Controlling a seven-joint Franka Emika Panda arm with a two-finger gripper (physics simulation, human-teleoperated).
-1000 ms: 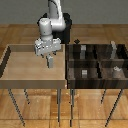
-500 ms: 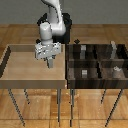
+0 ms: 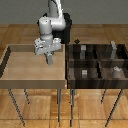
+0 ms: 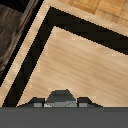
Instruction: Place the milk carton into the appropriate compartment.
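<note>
The milk carton (image 3: 50, 59), small and grey-white, hangs from my gripper (image 3: 49, 55) above the light wooden tray (image 3: 27, 70), near the tray's side toward the exterior view's right. In the wrist view the carton's peaked top (image 4: 60, 96) sits between the two fingers (image 4: 35, 102), which are shut on it. Below it is bare tray floor. The dark compartment bin (image 3: 98, 62) stands beside the tray toward the exterior view's right.
The bin has several compartments divided by dark walls. A small grey cube (image 3: 84, 73) lies in a front compartment, a taller pale box (image 3: 114, 48) stands in a back one, and another small pale item (image 3: 116, 69) lies at front right. Both containers stand on thin legs.
My gripper has risen slightly, with the carton still held.
</note>
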